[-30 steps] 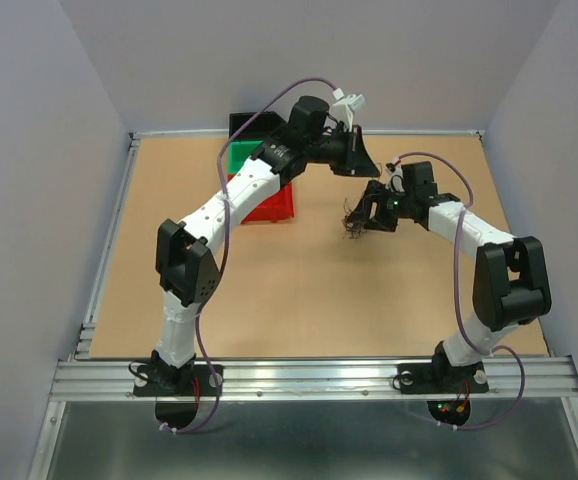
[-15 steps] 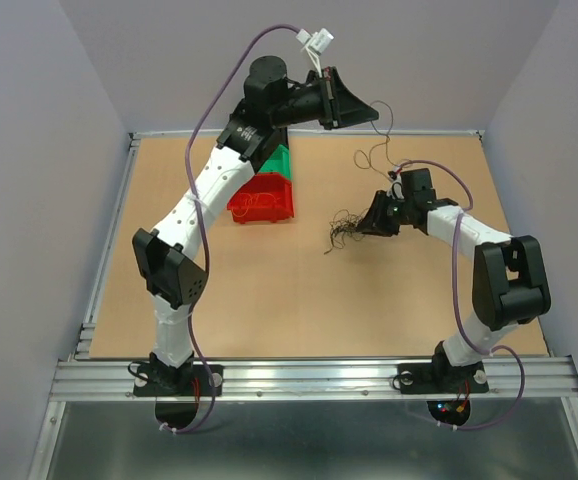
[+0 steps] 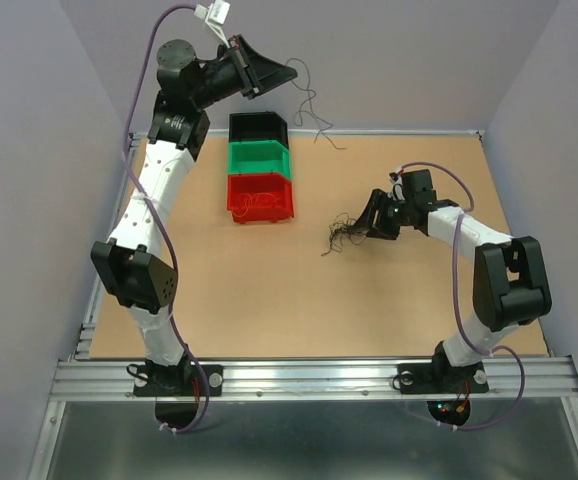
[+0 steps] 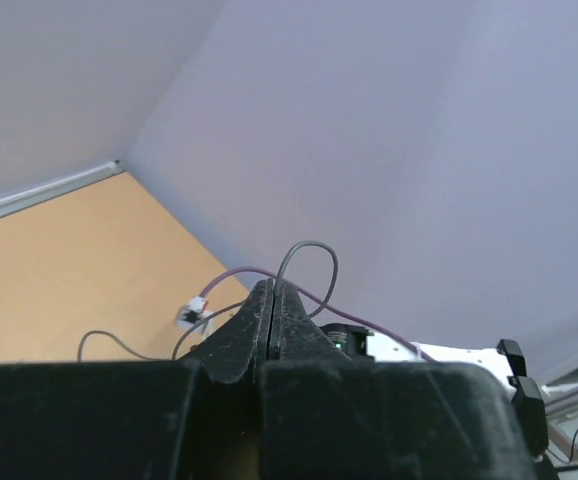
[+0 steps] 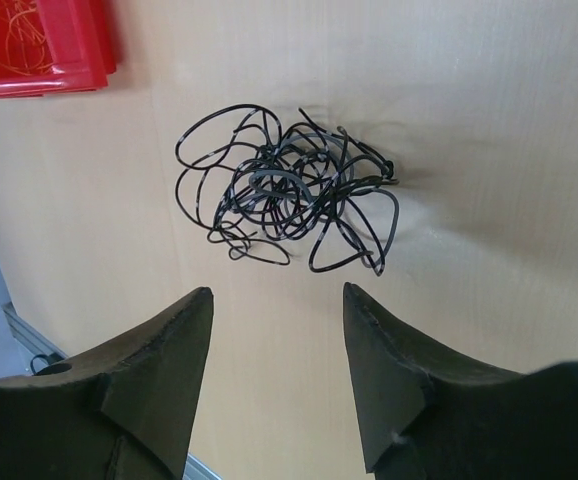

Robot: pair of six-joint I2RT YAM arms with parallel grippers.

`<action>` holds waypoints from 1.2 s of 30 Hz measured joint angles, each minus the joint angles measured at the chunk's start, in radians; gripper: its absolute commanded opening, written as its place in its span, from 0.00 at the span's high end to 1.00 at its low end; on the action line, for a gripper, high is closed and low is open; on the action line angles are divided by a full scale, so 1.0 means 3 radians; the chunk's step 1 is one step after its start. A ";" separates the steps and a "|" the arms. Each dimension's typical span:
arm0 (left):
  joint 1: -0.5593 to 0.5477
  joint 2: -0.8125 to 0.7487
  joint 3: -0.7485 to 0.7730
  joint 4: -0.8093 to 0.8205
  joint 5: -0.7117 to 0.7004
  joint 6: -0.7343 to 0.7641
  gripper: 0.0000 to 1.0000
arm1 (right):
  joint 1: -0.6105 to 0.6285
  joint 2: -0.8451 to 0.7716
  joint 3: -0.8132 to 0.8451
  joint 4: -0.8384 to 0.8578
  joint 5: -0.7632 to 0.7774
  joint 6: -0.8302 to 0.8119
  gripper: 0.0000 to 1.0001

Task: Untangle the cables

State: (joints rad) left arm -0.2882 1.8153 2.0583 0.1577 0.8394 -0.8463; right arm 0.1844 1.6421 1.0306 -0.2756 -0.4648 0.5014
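Cable clump (image 5: 289, 195), all thin black loops, lies on the tabletop (image 5: 489, 120), to the right of the red bin (image 5: 39, 40) in the top view. We note orange wire inside that bin. Right tool (image 5: 276, 290) hovers just above the cable clump, released, touching nothing. Left tool (image 4: 272, 290) hangs high by the back wall, clenched on one thin strand (image 4: 307, 243). We see the strand dangling well apart from the cable clump.

Left hand (image 3: 291, 72) with wire (image 4: 307, 243), higher and leftward.
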 measured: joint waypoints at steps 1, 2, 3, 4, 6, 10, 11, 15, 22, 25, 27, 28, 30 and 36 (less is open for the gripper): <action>0.0075 -0.0024 -0.0088 0.0008 0.0010 0.0001 1.00 | 0.0000 -0.0015 -0.0001 -0.0001 -0.0006 0.0000 0.39; 0.0125 -0.0029 -0.0153 0.0003 0.0010 0.0001 1.00 | 0.0000 -0.0029 -0.0001 -0.0001 -0.0009 0.0001 0.39; 0.0196 -0.0029 -0.0229 0.0008 0.0003 0.0010 1.00 | 0.0000 -0.0046 -0.0001 -0.0001 -0.0009 0.0000 0.39; 0.0261 -0.0029 -0.0313 -0.0008 -0.0008 0.0038 1.00 | 0.0000 -0.0072 -0.0001 -0.0003 -0.0009 0.0000 0.39; 0.0359 -0.0029 -0.0484 -0.0085 -0.0064 0.0102 1.00 | 0.0000 -0.0125 -0.0001 -0.0003 -0.0009 0.0000 0.39; 0.0455 -0.0027 -0.0689 -0.0342 -0.0238 0.0308 1.00 | 0.0000 -0.0234 0.0000 -0.0003 -0.0036 -0.0022 0.39; 0.0477 -0.0027 -0.0724 -0.0417 -0.0300 0.0383 1.00 | 0.0000 -0.0240 0.0000 -0.0003 -0.0046 -0.0024 0.39; 0.0530 0.0005 -0.0743 -0.0623 -0.0528 0.0678 1.00 | 0.0000 -0.0270 0.0000 -0.0005 -0.0084 -0.0038 0.38; 0.0573 0.0252 -0.0764 -0.0771 -0.0933 0.1041 1.00 | -0.0001 -0.0324 0.0000 -0.0017 -0.0153 -0.0064 0.38; 0.0575 0.0418 -0.0764 -0.0797 -0.1082 0.1099 1.00 | -0.0001 -0.0324 0.0000 -0.0024 -0.0178 -0.0075 0.38; 0.0575 0.0538 -0.0768 -0.0824 -0.1256 0.1123 1.00 | -0.0001 -0.0326 0.0000 -0.0028 -0.0193 -0.0085 0.39; 0.0575 0.0565 -0.0772 -0.0838 -0.1340 0.1129 1.00 | -0.0001 -0.0326 0.0000 -0.0028 -0.0200 -0.0089 0.38; 0.0573 0.0628 -0.0777 -0.0844 -0.1513 0.1133 1.00 | -0.0001 -0.0326 0.0000 -0.0029 -0.0214 -0.0090 0.39; 0.0575 0.0673 -0.0772 -0.0841 -0.1825 0.1109 1.00 | -0.0001 -0.0326 0.0000 -0.0031 -0.0226 -0.0092 0.38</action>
State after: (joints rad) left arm -0.1158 2.0171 1.8267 -0.0944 0.2920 -0.5137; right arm 0.1841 1.5444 1.0306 -0.2848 -0.5327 0.4740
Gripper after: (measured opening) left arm 0.032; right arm 0.616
